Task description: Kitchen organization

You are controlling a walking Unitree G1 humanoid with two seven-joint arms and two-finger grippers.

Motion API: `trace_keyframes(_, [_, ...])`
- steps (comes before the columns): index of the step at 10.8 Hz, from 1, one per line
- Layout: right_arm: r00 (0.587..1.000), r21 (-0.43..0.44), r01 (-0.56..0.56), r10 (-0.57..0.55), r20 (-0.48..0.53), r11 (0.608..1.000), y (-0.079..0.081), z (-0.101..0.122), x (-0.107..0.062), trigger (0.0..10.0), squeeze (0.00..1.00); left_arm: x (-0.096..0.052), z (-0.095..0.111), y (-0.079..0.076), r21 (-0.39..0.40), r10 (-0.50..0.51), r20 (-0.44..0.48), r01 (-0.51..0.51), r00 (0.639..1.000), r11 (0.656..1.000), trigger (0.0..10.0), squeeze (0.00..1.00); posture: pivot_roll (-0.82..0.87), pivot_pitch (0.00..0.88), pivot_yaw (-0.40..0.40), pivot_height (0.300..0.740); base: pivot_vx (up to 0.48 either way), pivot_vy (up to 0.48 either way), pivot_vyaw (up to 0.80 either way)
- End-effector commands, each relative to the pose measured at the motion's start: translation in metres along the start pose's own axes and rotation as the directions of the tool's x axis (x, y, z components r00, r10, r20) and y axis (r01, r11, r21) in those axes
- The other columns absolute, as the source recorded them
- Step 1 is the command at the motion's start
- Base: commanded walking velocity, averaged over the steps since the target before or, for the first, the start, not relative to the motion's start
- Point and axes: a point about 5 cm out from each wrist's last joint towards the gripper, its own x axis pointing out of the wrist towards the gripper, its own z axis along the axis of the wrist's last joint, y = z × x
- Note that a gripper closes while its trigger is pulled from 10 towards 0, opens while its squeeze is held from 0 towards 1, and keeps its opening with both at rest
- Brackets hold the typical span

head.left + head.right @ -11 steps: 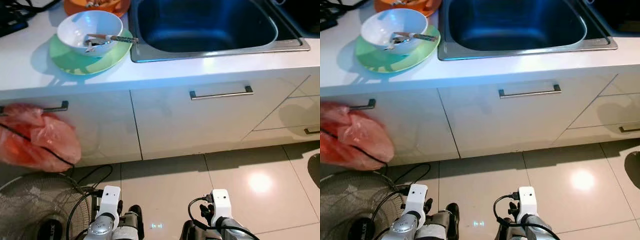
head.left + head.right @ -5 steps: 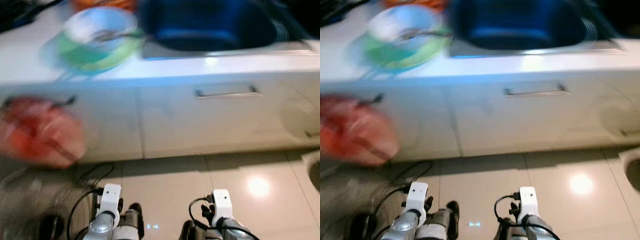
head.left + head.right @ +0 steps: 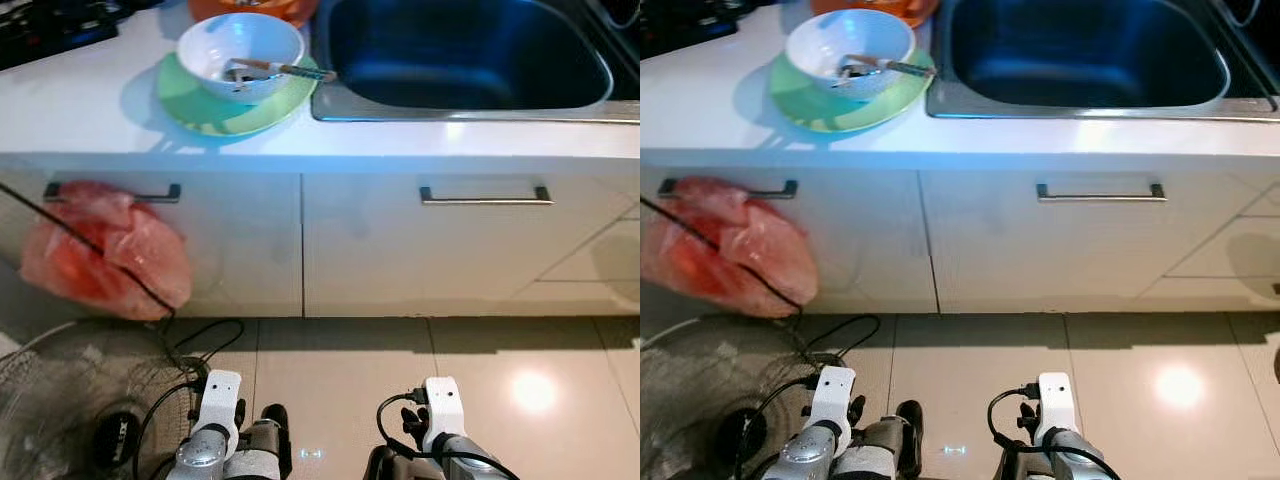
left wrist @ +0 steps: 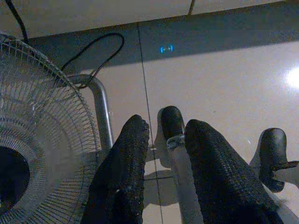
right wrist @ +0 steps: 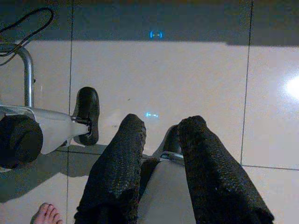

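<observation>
On the counter [image 3: 80, 110], white bowl [image 3: 240, 55], green plate [image 3: 215, 105], no legible writing

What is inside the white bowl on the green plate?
In the white bowl, which sits on the green plate, lie metal utensils, one handle reaching over the rim toward the sink. What lies beneath them at the bottom is too small to tell.

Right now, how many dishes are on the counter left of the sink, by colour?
White bowl: 1
Green plate: 1
Orange dish: 1, partly cut off at the frame edge
Total: 3
</observation>
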Motion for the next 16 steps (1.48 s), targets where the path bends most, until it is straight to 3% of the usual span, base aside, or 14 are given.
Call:
trace_keyframes(1, [0.999, 0.012, 0.003, -0.002, -0.032, 1.000, -0.0007, -0.0099, -0.0024, 10.0, 0.00, -0.0030, -0.0111, 0.0006, -0.005, 0.005, -0.040, -0.006, 0.999, 1.000, 10.0, 0.00, 0.16, 0.215, 0.000, 0.740, 0.000, 0.000, 0.00])
trace_keyframes(4, [0.999, -0.003, -0.002, 0.002, -0.036, 1.000, 0.0003, -0.0104, -0.0023, 10.0, 0.00, -0.0028, -0.0104, 0.0008, -0.002, 0.004, -0.038, -0.004, 0.999, 1.000, 10.0, 0.00, 0.16, 0.213, 0.001, 0.740, 0.255, 0.000, 0.00])
trace_keyframes(6, [0.999, -0.006, -0.004, 0.004, -0.034, 1.000, 0.0008, -0.0103, -0.0022, 10.0, 0.00, -0.0026, -0.0098, 0.0007, -0.002, 0.003, -0.036, -0.003, 0.999, 1.000, 10.0, 0.00, 0.16, 0.213, 0.001, 0.740, 0.261, 0.000, 0.68])
trace_keyframes(14, [0.999, 0.027, 0.009, -0.008, -0.038, 1.000, 0.0004, -0.0117, -0.0024, 10.0, 0.00, -0.0028, -0.0104, -0.0001, -0.006, -0.005, -0.037, 0.005, 0.999, 1.000, 10.0, 0.00, 0.16, 0.217, 0.000, 0.740, 0.261, 0.000, 0.00])
trace_keyframes(16, [0.999, 0.032, 0.011, -0.010, -0.035, 0.999, 0.0000, -0.0109, -0.0023, 10.0, 0.00, -0.0029, -0.0107, -0.0002, -0.006, -0.007, -0.038, 0.007, 0.999, 1.000, 10.0, 0.00, 0.16, 0.217, 0.000, 0.740, 0.259, 0.000, -0.56])
